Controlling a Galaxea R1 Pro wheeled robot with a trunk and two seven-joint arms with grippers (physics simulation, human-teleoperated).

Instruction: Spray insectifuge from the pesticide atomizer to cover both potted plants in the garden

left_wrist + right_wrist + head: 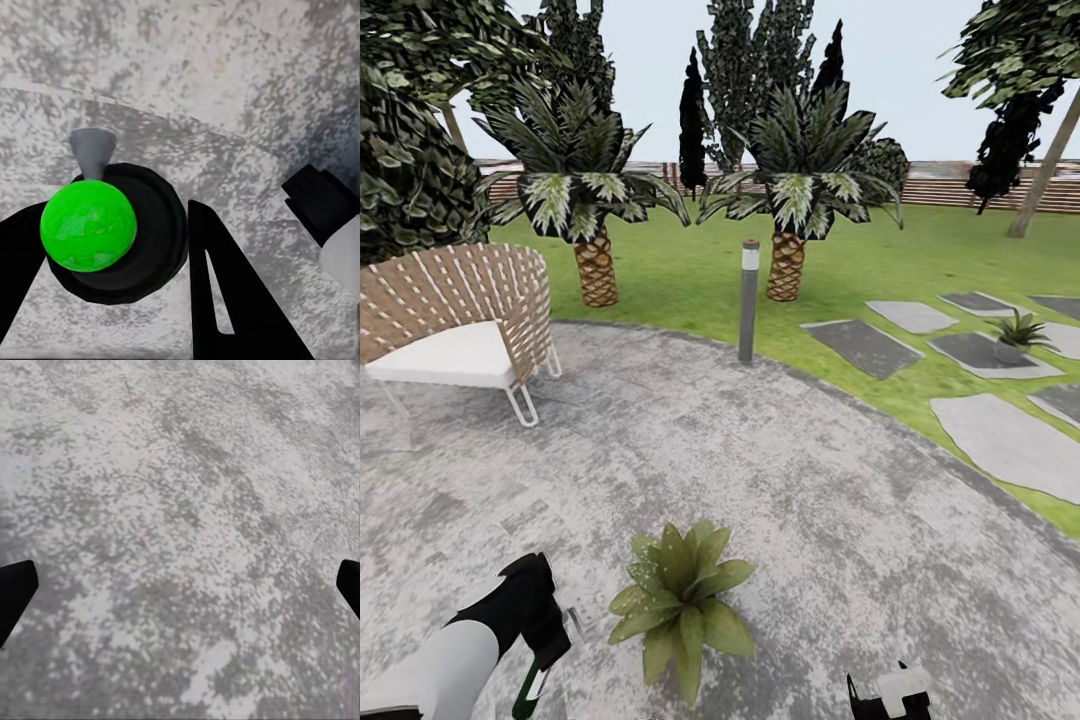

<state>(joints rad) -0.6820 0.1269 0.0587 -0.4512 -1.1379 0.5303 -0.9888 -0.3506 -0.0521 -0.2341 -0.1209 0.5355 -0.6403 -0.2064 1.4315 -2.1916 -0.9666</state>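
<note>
I hold the atomizer in the left pincer, beside the near plant on the patio. Right pincer spread wide (idle). Risk: misaimed nozzle wets stone, leaving leaves uncovered.

Patio is showing mottled grey and white. Near potted plant is showing green leaves with pale speckles; far potted plant is showing green over a pale grey pot. Pesticide atomizer is showing bright green with grey and black. Chair is wearing brown-and-white weave, white cushion. Lawn is showing green, stepping stones grey, fence brown.
</note>
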